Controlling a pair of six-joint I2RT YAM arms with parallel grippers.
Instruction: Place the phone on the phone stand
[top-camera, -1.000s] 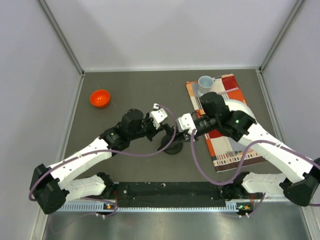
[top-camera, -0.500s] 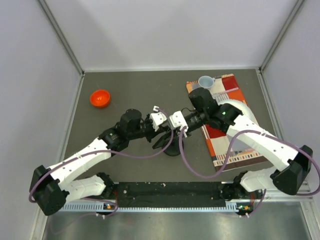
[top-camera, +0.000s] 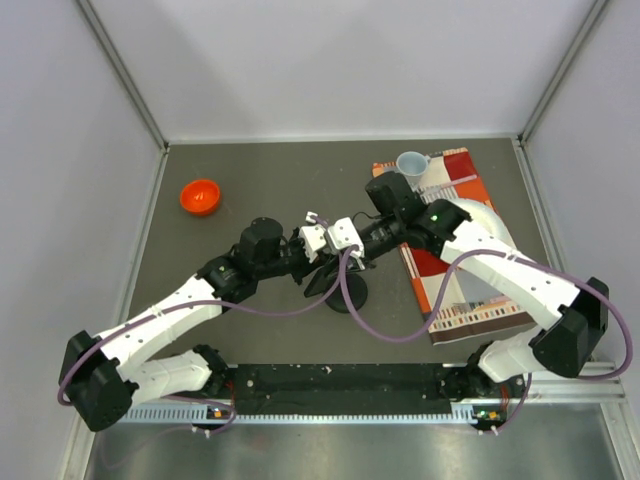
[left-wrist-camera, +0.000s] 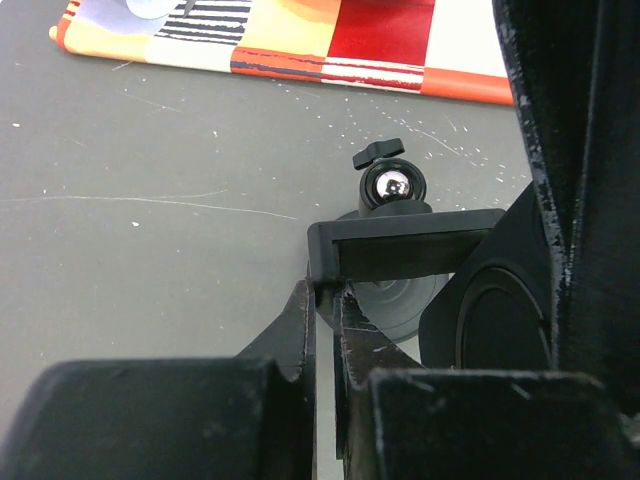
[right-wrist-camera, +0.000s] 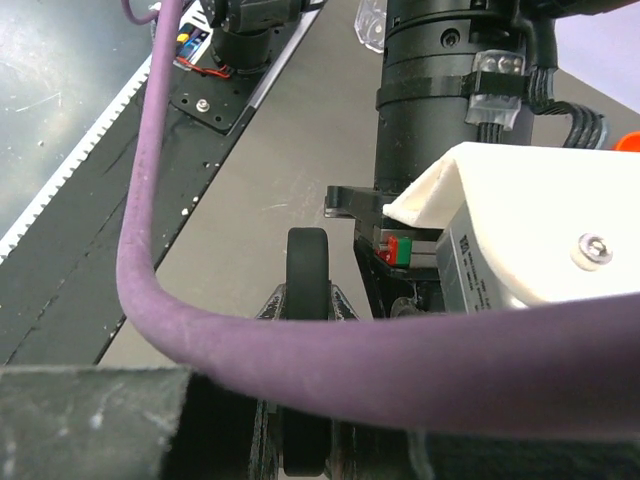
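Note:
The phone stand stands mid-table on its round base. In the left wrist view its ball joint and flat black cradle show just ahead. My left gripper is shut on the cradle's left end; from above it reaches in from the left. My right gripper is shut on the phone, seen edge-on as a thick black strip with a rounded end. From above it hangs over the stand, close to the left gripper. The phone is hidden there.
An orange bowl sits far left. A striped orange cloth lies at the right with a pale cup at its far end. A purple cable crosses the right wrist view. Grey walls enclose the table.
My right gripper has moved a little left with the phone, still over the stand. The left gripper has stayed at the stand.

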